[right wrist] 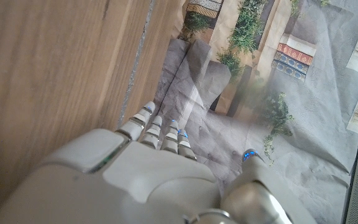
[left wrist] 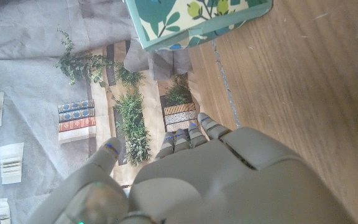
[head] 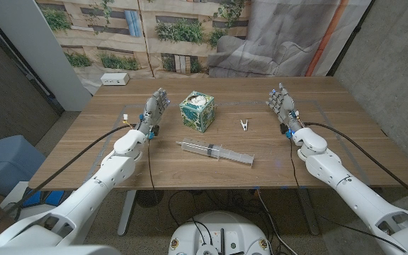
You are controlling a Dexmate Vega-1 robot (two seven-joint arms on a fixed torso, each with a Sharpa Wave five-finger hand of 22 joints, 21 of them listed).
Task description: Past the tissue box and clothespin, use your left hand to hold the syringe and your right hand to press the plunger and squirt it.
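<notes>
Both hands, left hand (head: 155, 106) and right hand (head: 282, 103), fingers (head: 162, 94) loosely apart, empty, syringe (head: 216, 151) untouched between them.

a wooden counter (head: 346, 152) carries a small white box (head: 115, 78) at its far left corner. behind it hangs a backdrop cloth (head: 190, 28) printed with plants and book rows, with a crumpled grey sheet (head: 261, 57) to its right. a blue seat (head: 6, 163) stands by the near left side.
</notes>
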